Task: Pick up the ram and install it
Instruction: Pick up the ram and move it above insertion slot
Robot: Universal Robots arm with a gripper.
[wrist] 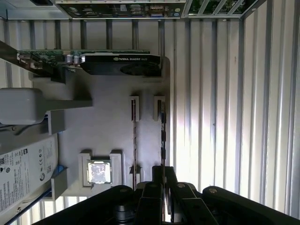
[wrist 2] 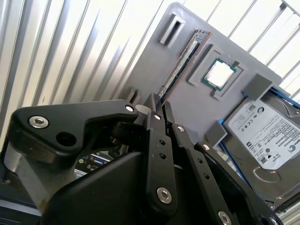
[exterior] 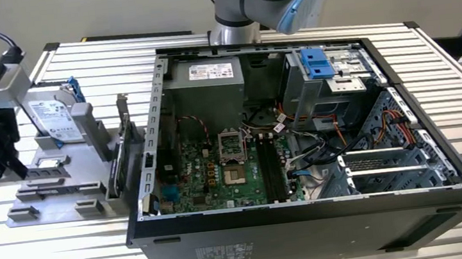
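The gripper (wrist: pixel 163 171) straddles the ram (wrist: pixel 162 136), which is lifted clear of a grey tray (wrist: pixel 108 126). Its jaws are nearly closed and grip it.

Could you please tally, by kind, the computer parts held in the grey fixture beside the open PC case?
Ram: 1
CPU chip: 1
Hard drive: 1
Expansion card: 1
Total: 4
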